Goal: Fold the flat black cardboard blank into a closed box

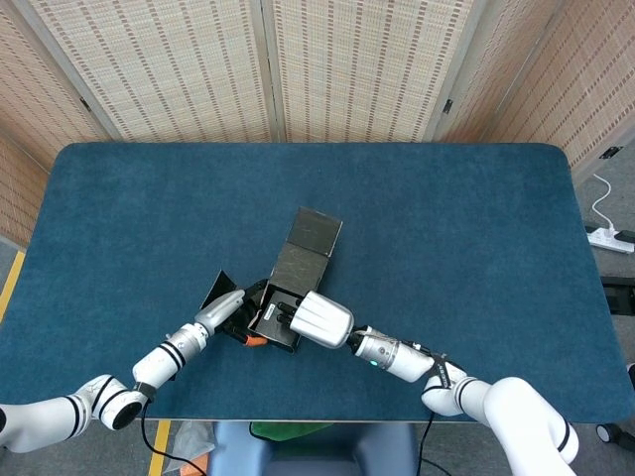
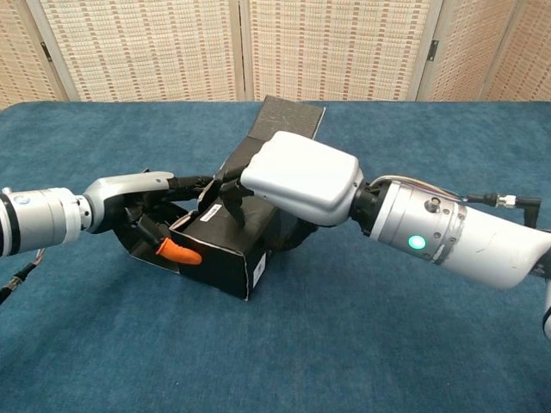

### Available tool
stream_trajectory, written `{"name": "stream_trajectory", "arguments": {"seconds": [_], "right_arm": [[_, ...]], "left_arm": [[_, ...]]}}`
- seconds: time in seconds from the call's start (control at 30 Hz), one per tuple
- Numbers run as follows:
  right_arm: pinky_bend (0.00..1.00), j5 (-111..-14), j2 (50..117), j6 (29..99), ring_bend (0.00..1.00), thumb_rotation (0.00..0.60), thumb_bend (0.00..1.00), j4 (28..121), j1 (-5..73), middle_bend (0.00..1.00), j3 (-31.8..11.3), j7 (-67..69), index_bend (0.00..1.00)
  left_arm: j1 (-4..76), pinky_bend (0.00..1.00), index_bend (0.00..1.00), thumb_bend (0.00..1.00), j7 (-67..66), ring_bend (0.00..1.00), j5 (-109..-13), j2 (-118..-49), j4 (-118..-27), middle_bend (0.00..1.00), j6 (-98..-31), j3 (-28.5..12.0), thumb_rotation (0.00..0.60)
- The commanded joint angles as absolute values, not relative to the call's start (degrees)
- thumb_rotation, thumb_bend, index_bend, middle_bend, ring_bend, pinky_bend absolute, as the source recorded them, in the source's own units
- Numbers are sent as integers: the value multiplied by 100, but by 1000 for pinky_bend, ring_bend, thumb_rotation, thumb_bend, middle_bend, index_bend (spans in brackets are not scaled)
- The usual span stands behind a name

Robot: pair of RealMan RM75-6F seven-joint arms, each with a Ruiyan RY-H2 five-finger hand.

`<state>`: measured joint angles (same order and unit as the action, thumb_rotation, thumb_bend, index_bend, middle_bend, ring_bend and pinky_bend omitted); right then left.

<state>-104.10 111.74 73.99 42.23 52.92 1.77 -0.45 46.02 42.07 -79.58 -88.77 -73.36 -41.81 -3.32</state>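
Note:
The black cardboard box (image 1: 281, 319) (image 2: 222, 253) stands partly folded near the table's front edge, its long lid flap (image 1: 310, 246) (image 2: 285, 123) still raised and stretching away behind it. My left hand (image 1: 225, 310) (image 2: 131, 200) grips the box's left end, fingers along the top edge and the orange-tipped thumb against the front face beside a loose side flap (image 1: 218, 288). My right hand (image 1: 319, 317) (image 2: 301, 175) lies over the box from the right, dark fingers curled down onto its top panel and the thumb at its right side.
The blue cloth table (image 1: 446, 228) (image 2: 362, 344) spreads to all sides of the box. Woven screens (image 1: 347, 69) stand behind the far edge. A power strip (image 1: 610, 238) lies on the floor to the right.

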Motion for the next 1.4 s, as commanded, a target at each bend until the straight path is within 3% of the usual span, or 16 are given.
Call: {"name": "stream_trajectory", "arguments": {"seconds": [0.03, 1.07, 1.23, 1.4], "right_arm": [[1000, -10406, 11163, 7352, 799, 600, 161, 4234, 5305, 417, 187, -78, 533], [1000, -10250, 10731, 6894, 798, 600, 163, 4956, 5264, 404, 204, -397, 535], [1000, -10224, 10555, 6477, 798, 600, 161, 5283, 5350, 472, 282, -544, 547], [1000, -10219, 10331, 6215, 798, 600, 163, 5578, 5439, 571, 307, -635, 659]], "left_arm": [[4580, 479, 160, 198, 4167, 497, -7952, -8898, -7326, 217, -4208, -356, 600], [4471, 491, 382, 199, 3896, 528, -7844, -9062, -7284, 420, -4169, -532, 600], [4463, 491, 385, 200, 3863, 530, -7800, -9075, -7302, 421, -4136, -566, 600], [4445, 491, 384, 200, 3844, 530, -7753, -9067, -7323, 421, -4111, -593, 600]]}}
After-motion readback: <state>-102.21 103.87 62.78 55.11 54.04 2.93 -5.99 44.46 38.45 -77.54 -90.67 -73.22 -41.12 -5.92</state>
